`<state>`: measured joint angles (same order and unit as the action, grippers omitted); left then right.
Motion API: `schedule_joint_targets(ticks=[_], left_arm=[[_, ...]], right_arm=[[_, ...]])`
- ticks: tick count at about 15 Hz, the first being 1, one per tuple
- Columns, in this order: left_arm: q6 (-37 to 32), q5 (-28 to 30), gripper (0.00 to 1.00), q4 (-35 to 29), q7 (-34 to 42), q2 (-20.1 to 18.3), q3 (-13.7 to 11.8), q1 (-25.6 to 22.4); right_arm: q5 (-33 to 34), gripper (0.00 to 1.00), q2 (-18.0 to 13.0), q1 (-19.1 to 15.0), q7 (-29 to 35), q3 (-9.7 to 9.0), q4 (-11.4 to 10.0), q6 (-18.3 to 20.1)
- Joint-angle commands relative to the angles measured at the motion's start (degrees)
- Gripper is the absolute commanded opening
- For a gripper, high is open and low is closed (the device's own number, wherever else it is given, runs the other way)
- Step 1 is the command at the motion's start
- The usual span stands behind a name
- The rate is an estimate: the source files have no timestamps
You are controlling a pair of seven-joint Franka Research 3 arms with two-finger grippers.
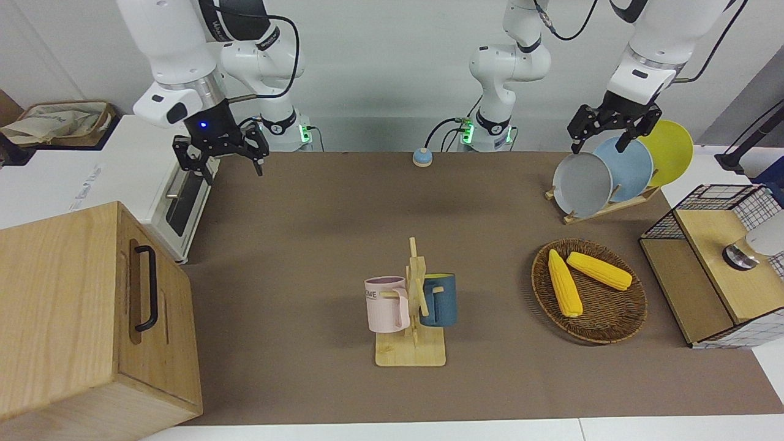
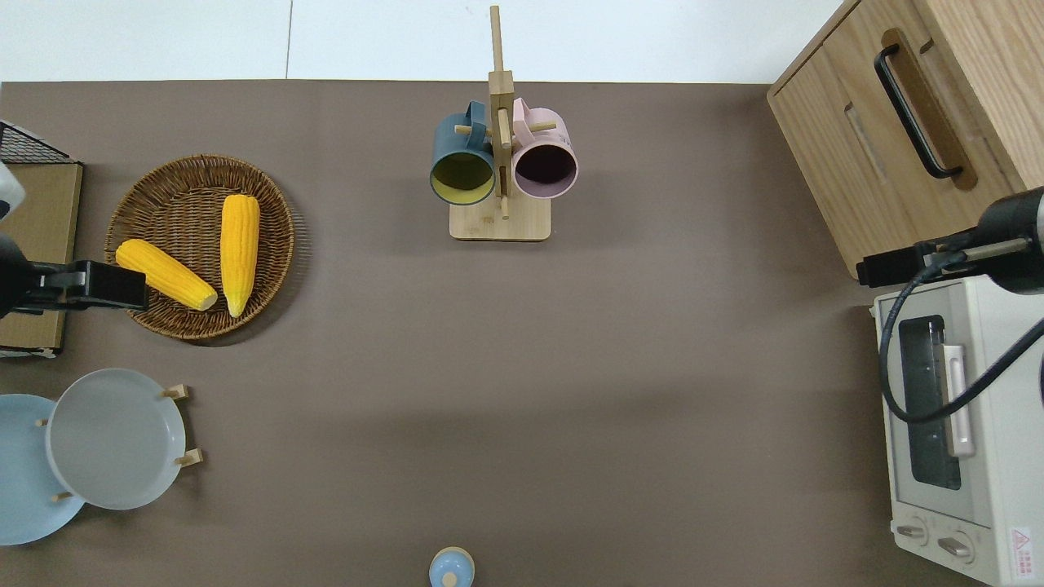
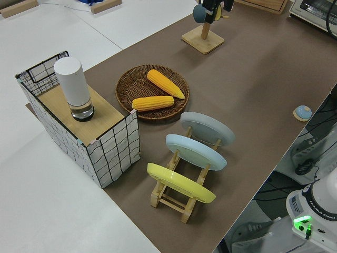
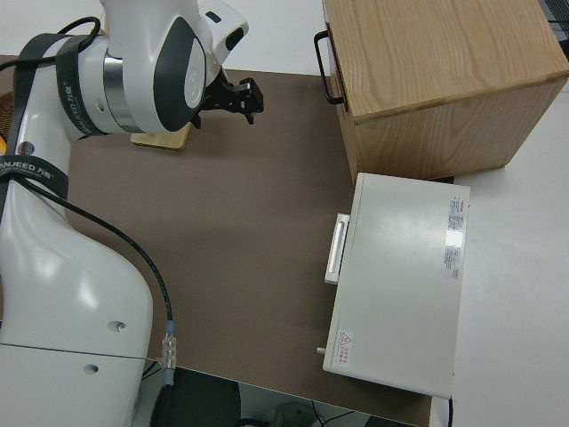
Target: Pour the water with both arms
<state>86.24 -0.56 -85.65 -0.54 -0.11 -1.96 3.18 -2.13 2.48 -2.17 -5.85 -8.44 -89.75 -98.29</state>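
Front view, largest first: two white arms fill the top of the frame, one at upper left and one at upper right. The right gripper (image 1: pixel 222 160), at upper left, hangs empty with its fingers spread, beside the toaster oven (image 1: pixel 177 202). The left gripper (image 1: pixel 611 130), at upper right, is likewise spread and empty, just above the plate rack (image 1: pixel 603 205).

My judgement is that the task is at its very start: nothing is grasped, and no pitcher or kettle is plainly visible. The likeliest water holder is the white cylinder (image 1: pixel 756 242) on the wire-framed box (image 1: pixel 710 269) at the right edge. The next move probably calls for one arm to take a mug from the stand and the other to fetch that cylinder.

Counted, by size:
- one wooden cabinet (image 1: pixel 86 318) at lower left
- one toaster oven
- one wire-framed box
- one wicker basket (image 1: pixel 603 324) at centre right, holding two corn cobs (image 1: pixel 563 283)
- three plates (image 1: pixel 582 184) in the rack: grey, blue, yellow
- one mug stand (image 1: pixel 411 352) at lower centre with two mugs, pink mug (image 1: pixel 386 305) and blue mug (image 1: pixel 440 300)
- one small blue knob (image 1: pixel 422 157) at top centre
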Motion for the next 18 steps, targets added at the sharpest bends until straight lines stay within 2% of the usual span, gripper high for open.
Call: schedule_joint_targets(ticks=[1,2,4,7,9,10,14,16,18], left_arm=[[-1.2,0.0,1.00,0.0,5.4,-0.4,-1.0,-2.0],[-1.2,-0.1,1.00,0.0,6.8,-0.3,-1.4,-2.2],[-1.1,-0.1,0.99,0.0,9.9,-0.1,-2.7,-2.7],[-0.6,0.1,0.99,0.0,14.6,0.9,-7.3,-2.7],[0.1,0.0,0.99,0.0,18.2,1.2,-9.5,-2.7],[0.3,0.0,0.99,0.1,19.4,1.5,-10.7,-2.7],[3.4,0.3,0.99,0.2,26.5,2.8,-15.7,-2.7],[4.2,0.5,0.99,0.8,29.4,3.6,-18.1,-2.7],[5.3,0.6,0.99,1.4,31.9,4.4,-19.7,-3.2]], right_arm=[[0.4,0.987,-0.5,2.2,1.9,-0.17,-4.1,-3.9],[0.3,0.987,-0.6,2.3,2.2,-0.26,-5.1,-5.7],[0.2,0.987,-0.4,4.4,4.5,-0.43,-5.6,-9.7],[-0.1,0.987,1.6,6.3,6.7,-0.52,-6.4,-14.8],[0.3,0.987,3.6,7.3,6.3,-0.61,-6.3,-18.7],[0.8,0.987,4.5,8.0,6.1,-1.22,-6.2,-21.0],[2.0,0.987,8.4,9.1,5.8,-1.84,-5.8,-31.1],[7.1,0.987,10.3,9.8,3.6,-2.10,-5.3,-33.0],[10.3,0.987,12.1,10.1,2.5,-3.50,-4.4,-34.8]])
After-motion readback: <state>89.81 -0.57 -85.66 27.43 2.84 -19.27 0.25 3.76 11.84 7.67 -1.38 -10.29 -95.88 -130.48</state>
